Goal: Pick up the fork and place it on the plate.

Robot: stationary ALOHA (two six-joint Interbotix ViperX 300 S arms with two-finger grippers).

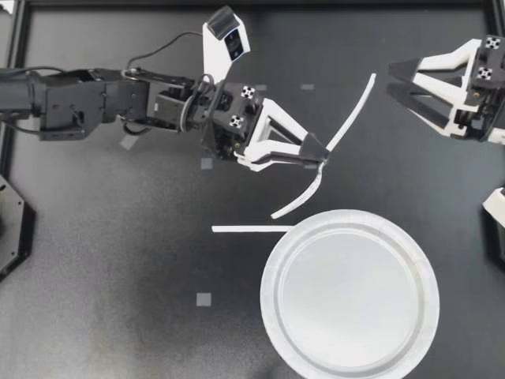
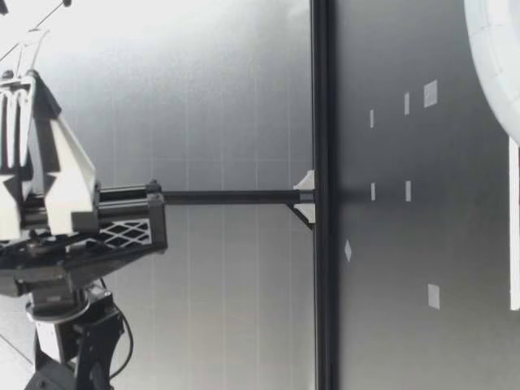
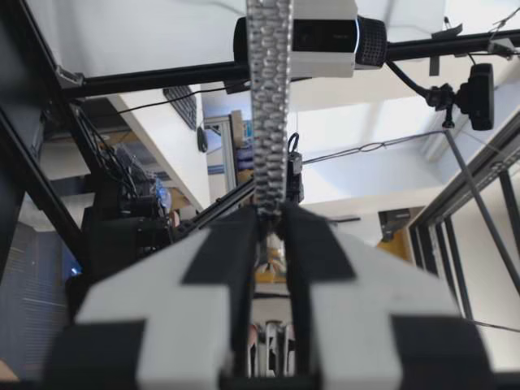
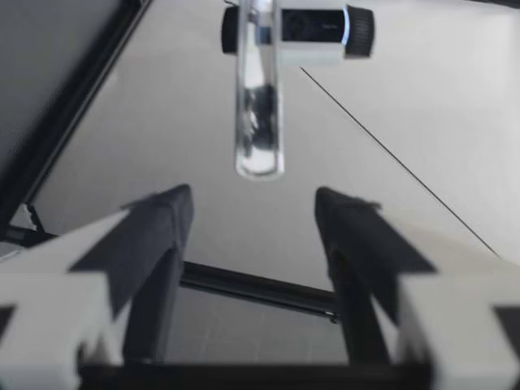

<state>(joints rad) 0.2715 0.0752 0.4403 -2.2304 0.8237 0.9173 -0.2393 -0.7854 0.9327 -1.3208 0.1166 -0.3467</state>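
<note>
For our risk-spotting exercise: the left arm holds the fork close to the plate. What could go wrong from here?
1. My left pincer grips the fork only with its fingertips, so the fork might swivel or slip out on the way.
2. The fork sticks out far on both sides of the pincer. When lowered, an end could catch the plate rim or knock the white strip beside it.
</note>
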